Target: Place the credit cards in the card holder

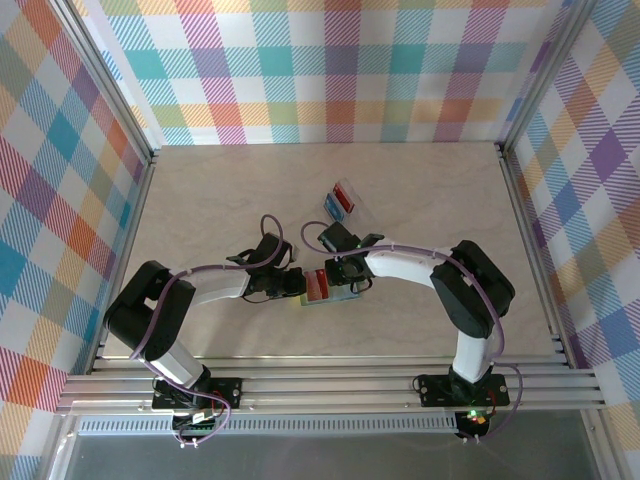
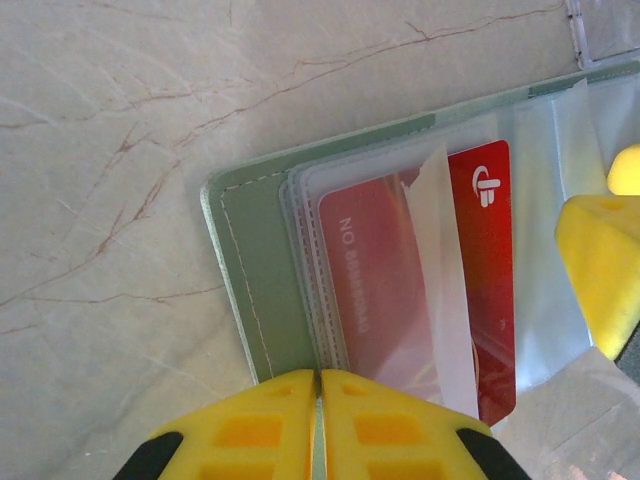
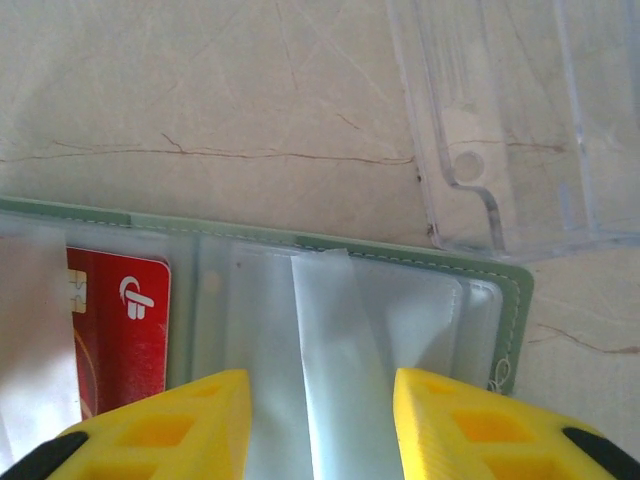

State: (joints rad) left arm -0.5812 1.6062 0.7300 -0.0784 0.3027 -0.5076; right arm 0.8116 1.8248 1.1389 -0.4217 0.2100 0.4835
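Note:
The card holder [image 1: 326, 288] lies open on the table between both arms, grey-green with clear inner pockets [image 2: 262, 270] [image 3: 440, 265]. A red credit card [image 2: 485, 260] [image 3: 125, 330] sits partly inside a clear pocket on its left half. My left gripper [image 2: 320, 385] is shut, pinched on the left edge of the card holder's pocket sheets. My right gripper [image 3: 320, 400] stands open over the right half, its fingers on either side of a raised clear pocket flap [image 3: 330, 340]. One of its yellow fingers [image 2: 600, 260] shows in the left wrist view. A red card [image 1: 345, 191] and a blue card [image 1: 333, 207] stand in the tray behind.
A clear plastic tray [image 1: 362, 208] [image 3: 520, 120] sits just beyond the card holder, nearly touching its far edge. Aluminium rails and checked walls [image 1: 90, 200] enclose the marble-patterned table [image 1: 220, 190].

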